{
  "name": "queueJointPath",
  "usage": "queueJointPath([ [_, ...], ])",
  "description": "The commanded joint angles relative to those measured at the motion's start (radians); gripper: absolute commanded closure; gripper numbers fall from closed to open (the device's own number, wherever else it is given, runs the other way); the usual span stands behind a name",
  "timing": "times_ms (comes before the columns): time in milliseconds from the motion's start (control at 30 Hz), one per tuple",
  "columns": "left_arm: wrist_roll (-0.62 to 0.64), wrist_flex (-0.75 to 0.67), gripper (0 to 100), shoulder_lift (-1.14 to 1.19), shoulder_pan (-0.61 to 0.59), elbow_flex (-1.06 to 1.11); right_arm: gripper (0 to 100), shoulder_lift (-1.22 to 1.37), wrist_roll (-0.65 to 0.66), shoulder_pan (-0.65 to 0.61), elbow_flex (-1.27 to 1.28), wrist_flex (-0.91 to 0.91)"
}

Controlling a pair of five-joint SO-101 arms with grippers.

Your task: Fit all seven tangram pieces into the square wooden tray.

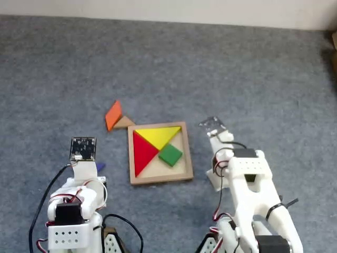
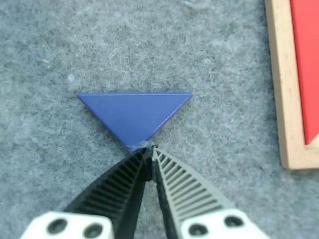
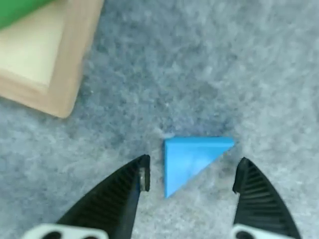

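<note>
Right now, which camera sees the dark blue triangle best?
The left wrist view: the whole dark blue triangle shows, one corner at the left tool. The high view catches a sliver beside the left arm. The right wrist view faces a lighter blue triangle.

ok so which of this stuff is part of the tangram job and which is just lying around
Job: wooden tray; red triangle, yellow triangle, green square in it; orange piece, tan triangle, dark blue triangle, light blue triangle outside.
Lying about: grey carpet.
</note>
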Motion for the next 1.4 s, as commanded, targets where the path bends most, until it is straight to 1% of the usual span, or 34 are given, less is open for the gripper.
queueJointPath([
  [0, -0.008, 0.005, 99, -0.035, -0.012, 0.021, 73.5, 0.073, 0.014, 0.012, -0.01, -0.059],
  [100, -0.008, 0.005, 99, -0.035, -0.012, 0.021, 74.0, 0.191, 0.011, 0.012, -0.03, -0.074],
  [200, -0.008, 0.005, 99, -0.035, -0.012, 0.021, 79.6, 0.265, 0.011, 0.013, -0.088, -0.084],
  [300, -0.008, 0.005, 99, -0.035, -0.012, 0.021, 84.6, 0.272, 0.012, 0.012, -0.111, -0.082],
  [467, -0.008, 0.005, 99, -0.035, -0.012, 0.021, 89.7, 0.271, 0.015, 0.01, -0.119, -0.079],
  [567, -0.008, 0.005, 99, -0.035, -0.012, 0.021, 90.3, 0.271, 0.015, 0.001, -0.139, -0.076],
  [767, -0.008, 0.005, 99, -0.035, -0.012, 0.021, 90.4, 0.271, 0.015, -0.021, -0.285, 0.07],
  [867, -0.008, 0.005, 99, -0.035, -0.012, 0.021, 90.4, 0.271, 0.014, -0.058, -0.341, 0.114],
  [1133, -0.008, 0.005, 99, -0.035, -0.012, 0.021, 90.4, 0.272, 0.012, -0.13, -0.374, 0.142],
  [1367, -0.008, 0.005, 99, -0.035, -0.012, 0.021, 90.4, 0.271, 0.011, -0.148, -0.39, 0.142],
])
